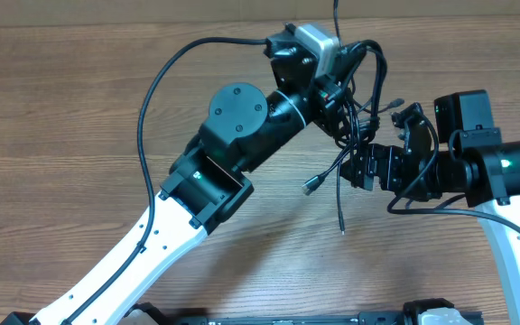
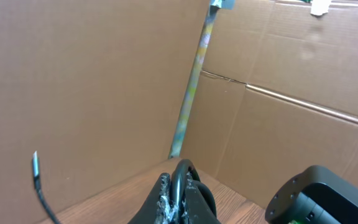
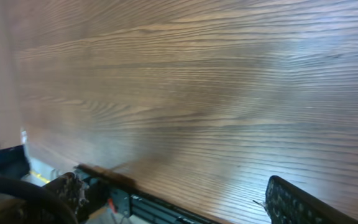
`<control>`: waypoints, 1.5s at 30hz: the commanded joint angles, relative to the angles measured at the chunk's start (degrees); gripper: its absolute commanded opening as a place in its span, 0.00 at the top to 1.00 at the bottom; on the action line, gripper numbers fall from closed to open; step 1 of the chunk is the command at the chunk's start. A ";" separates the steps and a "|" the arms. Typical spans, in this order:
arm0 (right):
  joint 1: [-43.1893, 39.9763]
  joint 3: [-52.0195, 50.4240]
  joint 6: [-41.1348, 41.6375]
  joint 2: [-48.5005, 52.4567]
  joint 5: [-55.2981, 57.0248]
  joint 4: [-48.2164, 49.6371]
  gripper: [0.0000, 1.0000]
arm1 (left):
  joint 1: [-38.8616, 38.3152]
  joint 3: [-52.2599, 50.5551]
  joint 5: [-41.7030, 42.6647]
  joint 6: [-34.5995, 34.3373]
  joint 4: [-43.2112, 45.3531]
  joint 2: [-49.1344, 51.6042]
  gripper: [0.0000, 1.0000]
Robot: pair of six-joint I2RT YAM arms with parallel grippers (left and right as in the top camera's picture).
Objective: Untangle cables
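Left claw (image 1: 338, 97): clenched on the cables (image 1: 355, 122), raised at centre far.
Cables: held as a tangled bunch, plug ends hung toward the near side.
Right claw (image 1: 388, 144): released, jaws spread wide, just right of the bunch.
Table (image 1: 79, 108): wood grain.

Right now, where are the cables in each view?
Overhead: cables hang right of centre, upper half.
Left wrist: one loop bottom centre in the left hand; a plug end at left.
Right wrist: not clearly in it.
Shared landmark: wood table.
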 commanded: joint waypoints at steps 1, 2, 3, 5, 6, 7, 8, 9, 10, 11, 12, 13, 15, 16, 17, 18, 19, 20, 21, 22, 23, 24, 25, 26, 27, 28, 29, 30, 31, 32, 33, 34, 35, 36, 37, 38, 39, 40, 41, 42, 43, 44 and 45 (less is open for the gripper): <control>0.55 -0.50 0.57 1.20 11.47 -2.01 0.07 | 3.93 1.88 -3.41 -1.27 3.17 -2.19 0.96; 0.55 -0.50 1.57 1.44 13.25 -2.12 0.06 | 4.55 1.88 -3.43 -1.27 3.17 -2.62 0.96; 0.55 -0.50 1.66 1.73 14.29 -2.21 0.05 | 5.22 1.88 -3.41 -1.25 3.15 -3.15 0.96; 0.55 -0.50 1.66 2.14 14.64 -2.19 0.04 | 6.25 1.88 -3.43 -1.25 3.15 -4.04 0.96; 0.55 -0.50 1.66 2.56 14.64 -2.19 0.03 | 6.84 1.88 -3.41 -1.25 3.15 -4.50 0.96; 0.55 -0.50 1.66 2.78 14.64 -2.19 0.03 | 7.34 1.88 -3.39 -1.25 3.13 -4.87 0.96; 0.55 -0.50 1.66 3.08 14.64 -2.19 0.02 | 7.74 1.88 -3.41 -1.25 3.10 -5.22 0.96; 0.55 -0.50 1.66 3.52 14.64 -2.21 0.02 | 8.26 1.88 -3.39 -1.25 3.06 -5.66 0.96; 0.55 -0.50 1.66 3.74 14.62 -2.23 0.02 | 8.44 1.88 -3.48 -1.20 3.02 -5.90 0.96; 0.55 -0.50 1.64 3.91 14.64 -2.23 0.02 | 8.66 1.88 -3.43 -1.22 2.97 -6.10 0.96; 0.55 -0.50 1.64 3.91 14.97 -2.23 0.01 | 8.81 1.88 -3.48 -1.18 2.93 -6.23 0.96; 0.55 -0.50 1.66 3.91 15.72 -2.29 0.01 | 8.98 1.88 -3.43 -1.22 2.95 -6.27 0.95; 0.55 -0.50 2.38 3.91 18.71 -3.21 0.01 | 9.90 1.88 -3.43 -1.22 2.93 -6.58 0.96; 0.55 -0.50 3.39 3.91 20.59 -3.69 0.00 | 10.38 1.88 -3.39 -1.22 2.86 -6.84 0.96; 0.55 -0.50 4.63 3.91 23.21 -4.39 0.00 | 10.84 1.88 -3.41 -1.22 2.73 -7.30 0.96; 0.55 -0.50 5.77 3.91 25.64 -5.07 0.00 | 11.52 1.88 -3.45 -1.20 2.69 -7.98 0.96; 0.55 -0.50 6.23 3.91 26.36 -5.27 0.00 | 11.76 1.88 -3.43 -1.20 2.69 -8.15 0.96; 0.55 -0.50 6.45 3.91 26.84 -5.42 0.00 | 12.31 1.88 -3.45 -1.18 2.69 -8.50 0.96; 0.55 -0.50 6.45 3.91 26.84 -5.40 0.00 | 12.87 1.88 -3.43 -1.16 2.62 -8.68 0.96; 0.55 -0.50 6.45 3.91 26.84 -5.40 0.00 | 13.53 1.88 -3.48 -1.11 2.36 -8.87 0.96; 0.55 -0.50 6.45 3.91 26.86 -5.40 0.00 | 14.14 1.88 -3.45 -1.01 2.05 -9.09 0.96; 0.55 -0.50 6.51 3.91 27.32 -5.42 0.00 | 15.13 1.88 -3.45 -1.01 1.55 -9.33 0.96; 0.55 -0.50 7.02 3.91 28.20 -5.44 0.00 | 16.22 1.88 -3.45 -1.01 1.18 -9.68 0.96; 0.52 -0.50 7.54 3.91 29.73 -5.68 0.00 | 17.62 1.88 -3.45 -1.01 0.96 -10.10 0.96; 0.52 -0.50 7.52 3.91 30.36 -6.01 0.00 | 18.93 1.88 -3.45 -1.01 0.74 -10.51 0.96; 0.52 -0.50 7.56 3.91 30.71 -6.23 0.00 | 19.82 1.88 -3.45 -1.01 0.61 -10.82 0.96; 0.48 -0.50 7.74 3.91 31.10 -6.32 0.00 | 20.85 1.88 -3.43 -1.01 0.37 -11.08 0.96; 0.48 -0.50 7.72 3.91 31.10 -6.29 0.00 | 22.01 1.88 -3.43 -1.01 -0.15 -11.32 0.96; 0.48 -0.50 7.74 3.91 31.10 -6.27 0.00 | 23.02 1.88 -3.45 -1.01 -0.72 -11.52 0.96; 0.48 -0.50 7.74 3.91 31.10 -6.27 0.00 | 24.30 1.88 -3.43 -1.01 -1.53 -11.87 0.95; 0.48 -0.50 7.74 3.98 31.12 -6.25 0.00 | 25.49 1.88 -3.43 -1.01 -2.14 -12.17 0.96; 0.48 -0.50 7.74 4.02 31.12 -6.25 0.00 | 26.27 1.88 -3.43 -1.01 -2.58 -12.33 0.96; 0.48 -0.50 7.74 4.13 31.12 -6.25 0.00 | 27.82 1.88 -3.43 -1.01 -3.21 -12.63 0.96; 0.48 -0.50 7.74 4.13 31.30 -6.25 0.00 | 28.33 1.88 -3.43 -1.01 -3.32 -12.72 0.96; 0.48 -0.50 8.33 4.13 31.87 -6.27 0.00 | 29.20 1.88 -3.43 -1.01 -3.54 -12.79 0.96; 0.48 -0.50 9.49 4.13 32.87 -6.36 0.00 | 29.90 1.88 -3.43 -1.01 -3.67 -12.81 0.96; 0.48 -0.50 10.32 4.13 33.73 -6.36 0.00 | 31.19 1.88 -3.43 -1.01 -4.13 -12.85 0.96; 0.48 -0.50 10.32 4.13 33.70 -6.25 0.00 | 32.70 1.88 -3.39 -1.05 -4.81 -12.90 0.96; 0.48 -0.50 10.32 4.13 33.70 -6.32 0.00 | 33.86 1.88 -3.39 -1.05 -5.51 -12.94 0.96; 0.48 -0.50 10.32 4.13 33.75 -6.27 0.00 | 34.71 1.88 -3.39 -1.03 -5.97 -12.94 0.96; 0.48 -0.50 10.40 4.13 34.03 -6.27 0.00 | 35.28 1.88 -3.43 -1.03 -6.16 -12.94 0.96; 0.48 -0.50 10.99 4.13 35.28 -6.29 0.00 | 35.89 1.88 -3.43 -1.01 -6.23 -12.92 0.96; 0.48 -0.50 12.33 4.13 37.00 -6.38 0.00 | 37.31 1.88 -3.43 -0.98 -6.27 -12.92 0.96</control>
